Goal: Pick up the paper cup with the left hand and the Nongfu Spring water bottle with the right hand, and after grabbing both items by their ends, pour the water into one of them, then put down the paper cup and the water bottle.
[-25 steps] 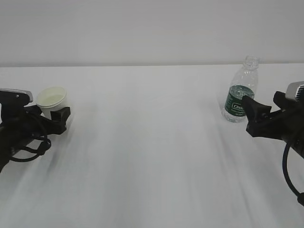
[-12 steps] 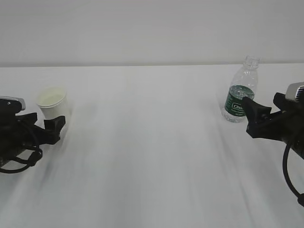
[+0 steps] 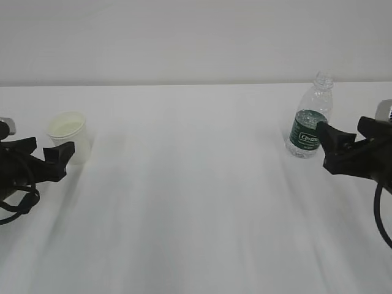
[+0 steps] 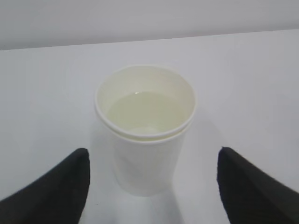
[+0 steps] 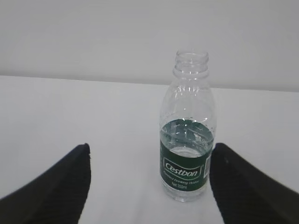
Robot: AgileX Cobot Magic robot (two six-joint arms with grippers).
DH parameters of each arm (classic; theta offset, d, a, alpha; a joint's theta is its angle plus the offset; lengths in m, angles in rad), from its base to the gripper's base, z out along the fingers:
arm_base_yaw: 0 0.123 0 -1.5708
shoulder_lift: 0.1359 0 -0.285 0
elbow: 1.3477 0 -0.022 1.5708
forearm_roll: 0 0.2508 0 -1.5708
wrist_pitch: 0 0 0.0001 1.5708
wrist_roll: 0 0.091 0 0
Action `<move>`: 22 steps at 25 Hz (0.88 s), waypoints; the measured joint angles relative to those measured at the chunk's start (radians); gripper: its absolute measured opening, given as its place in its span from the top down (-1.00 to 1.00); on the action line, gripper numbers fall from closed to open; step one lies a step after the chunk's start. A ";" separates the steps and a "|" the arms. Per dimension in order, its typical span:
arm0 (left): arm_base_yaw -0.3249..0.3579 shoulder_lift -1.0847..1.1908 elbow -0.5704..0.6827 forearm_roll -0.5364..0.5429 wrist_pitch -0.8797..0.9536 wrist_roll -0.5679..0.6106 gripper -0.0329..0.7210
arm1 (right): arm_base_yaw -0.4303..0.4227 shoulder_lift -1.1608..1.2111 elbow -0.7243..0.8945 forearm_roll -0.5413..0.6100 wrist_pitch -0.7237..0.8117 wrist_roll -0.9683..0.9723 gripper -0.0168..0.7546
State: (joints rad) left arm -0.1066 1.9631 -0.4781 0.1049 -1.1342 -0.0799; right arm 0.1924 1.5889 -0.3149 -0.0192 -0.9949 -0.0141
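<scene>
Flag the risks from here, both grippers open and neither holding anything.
1. The paper cup holds liquid and stands beyond the left gripper fingers, untouched; a sideways nudge could tip or slosh it.
2. The water bottle is uncapped with some water in it; the right gripper brushing it could knock it over and spill.
3. The cup looks like two nested cups; a later grip might lift only the outer one.

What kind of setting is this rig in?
Probably a lab test bench, not a home: a plain white table against a blank pale wall, with only a paper cup and an uncapped water bottle, and an open gripper facing each.
</scene>
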 joint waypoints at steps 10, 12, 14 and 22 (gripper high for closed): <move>0.000 -0.190 0.020 0.015 0.152 0.000 -0.66 | 0.000 -0.150 0.003 0.003 0.136 0.000 -0.58; 0.000 -0.241 0.020 0.017 0.195 0.000 -0.66 | 0.000 -0.185 0.003 0.013 0.169 0.000 -0.58; 0.000 -0.286 0.022 0.017 0.237 0.000 -0.66 | 0.000 -0.219 0.003 0.019 0.192 0.000 -0.58; 0.000 -0.462 0.027 0.019 0.370 -0.011 -0.66 | 0.000 -0.368 0.007 0.033 0.337 0.000 -0.58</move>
State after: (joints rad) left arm -0.1066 1.5007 -0.4515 0.1239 -0.7638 -0.0905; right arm 0.1924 1.2212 -0.3076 0.0136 -0.6581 -0.0141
